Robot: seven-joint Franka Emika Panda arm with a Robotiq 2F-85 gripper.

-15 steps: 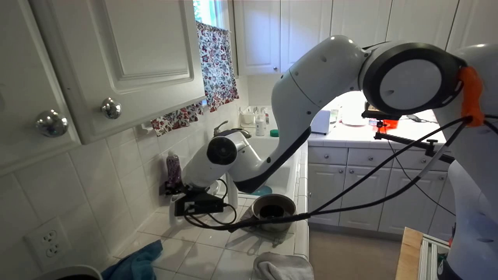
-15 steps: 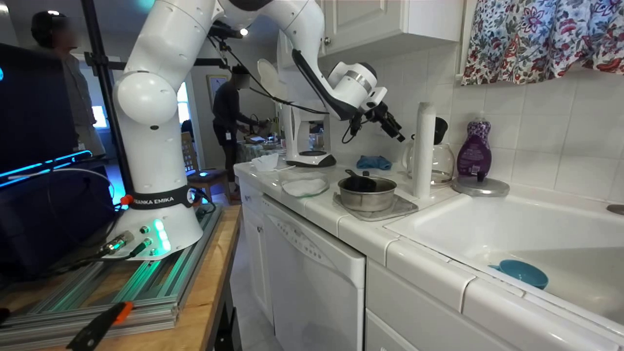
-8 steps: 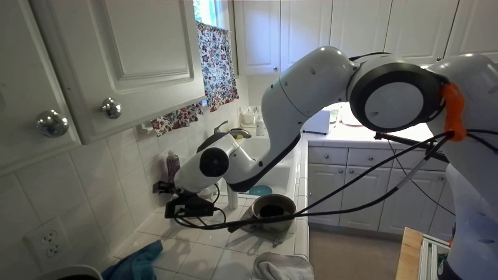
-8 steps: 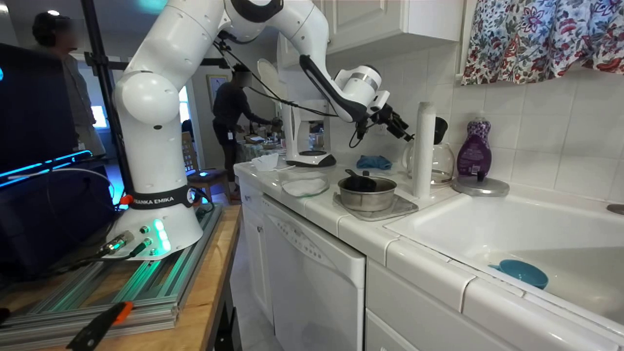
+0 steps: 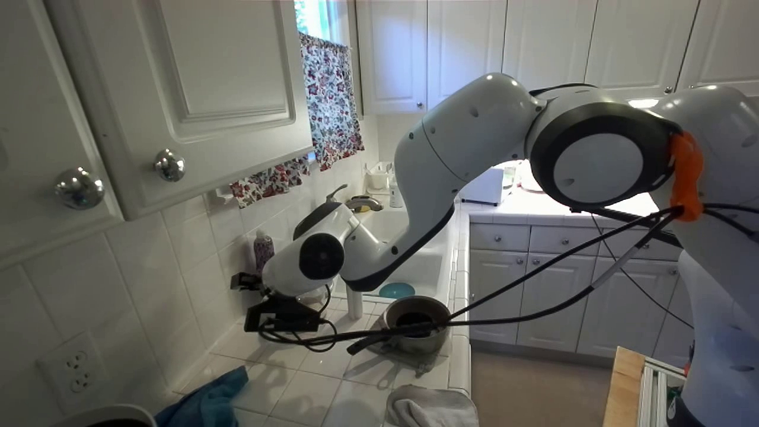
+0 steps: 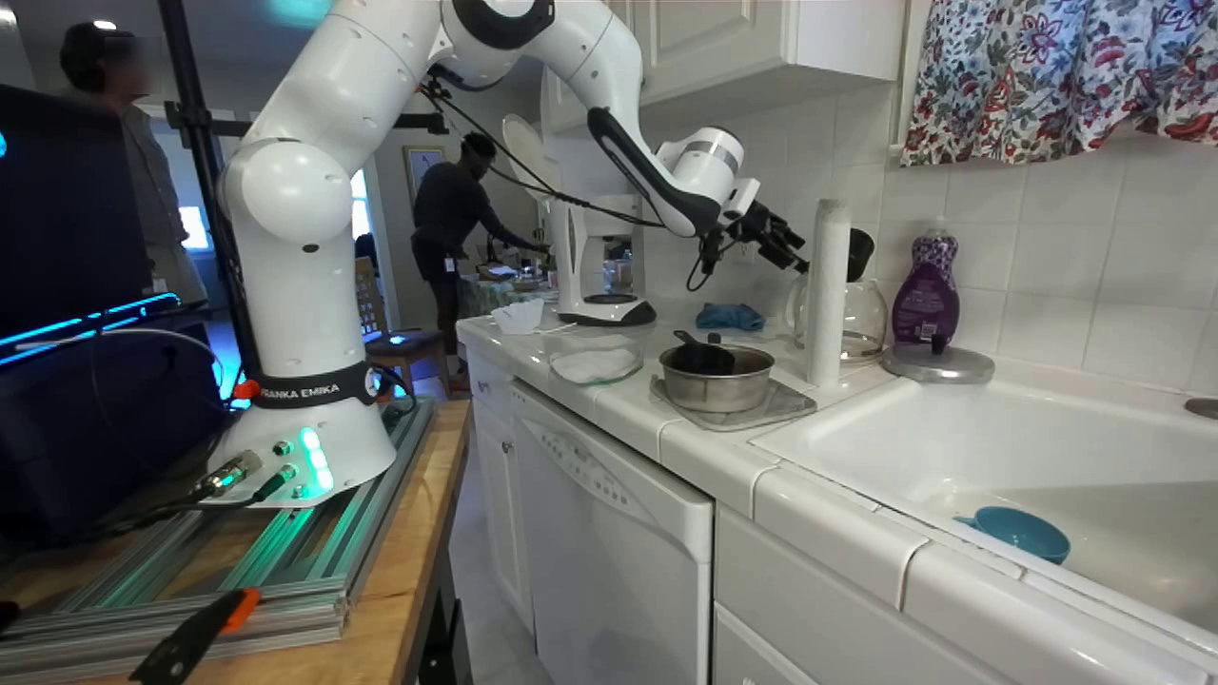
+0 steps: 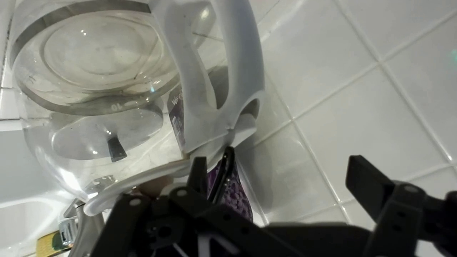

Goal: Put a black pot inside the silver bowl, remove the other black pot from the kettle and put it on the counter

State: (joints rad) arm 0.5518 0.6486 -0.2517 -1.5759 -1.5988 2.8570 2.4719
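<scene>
Sink (image 6: 1123,442), white: in an exterior view, at 4 o'clock from the silver bowl, the centre for all hours here unless the wrist view is named.
Blue cup (image 6: 1023,535), one: lying in the sink.
Table (image 6: 709,466), white-tiled: carries the vessels.
Silver bowl (image 6: 720,393), one: upright on a grey mat (image 6: 785,411).
Black pot (image 6: 702,360), one: inside the silver bowl, its handle rising past the rim between 10 and 11 o'clock; well apart from the tool.
Clear dish (image 6: 618,369), one: at 9 o'clock.
White cylinder (image 6: 826,295), one: standing upright at 2 o'clock, in front of part of the glass kettle.
Tool (image 7: 278,175), black: at 1 o'clock, raised above the table, its fingers wide apart. In the wrist view a narrow black handle (image 7: 224,175) shows at 6 o'clock, between the fingers, just beside the one at 7 and well apart from the one at 4; contact cannot be told.
Other black pot (image 6: 859,253), one, partly hidden: between 1 and 2 o'clock, at the mouth of the glass kettle (image 6: 868,323).
Grey lid (image 6: 937,366), black-knobbed: at 3 o'clock, beside the sink.
Purple bottle (image 6: 926,295): upright, at 2 o'clock.
Blue cloth (image 6: 730,317), crumpled: at 12 o'clock.
Coffee maker (image 6: 582,262), white: between 10 and 11 o'clock.
Person (image 6: 449,214), dark-clothed: at 10 o'clock, farthest.
</scene>
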